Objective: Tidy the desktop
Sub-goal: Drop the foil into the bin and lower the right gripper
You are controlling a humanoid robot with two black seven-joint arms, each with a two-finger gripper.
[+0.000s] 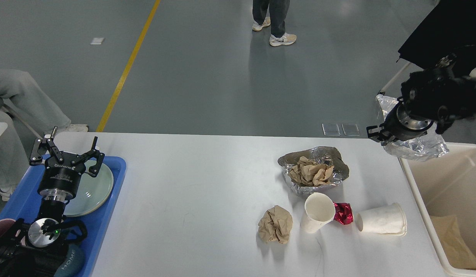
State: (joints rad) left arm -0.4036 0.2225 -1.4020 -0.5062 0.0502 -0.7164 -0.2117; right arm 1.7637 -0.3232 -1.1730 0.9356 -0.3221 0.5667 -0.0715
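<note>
Blue plastic tray [111,215] sits at the far left edge of the white desk [207,200], which fills the lower middle of your view, and a pale round plate [95,188] lies in it. Your left gripper [64,148] hangs over that plate. Its jaws are spread wide apart and they hold nothing.

Go right across the bare part of the desk and you come to the mess. A brown paper ball [276,224] lies near the front. Just beside it stands a white paper cup [318,212], tipped a little so you can see inside. A small red shiny wrapper [344,213] is touching that cup on its right side. Next comes a second white cup [382,224], lying flat on its side.

Behind those things sits a bent foil tray [299,184] with more crumpled brown paper [313,173] in it.

At the far right a cream bin [418,184] stands against the end of the desk — brown paper lies at its bottom.

Your right gripper [393,140] is held up high, above the far corner of the bin. A crumpled sheet of foil [422,144] hangs from it — you cannot make out the tips of the two fingers against the foil and the dark wrist. So you cannot tell how wide the jaws are.
</note>
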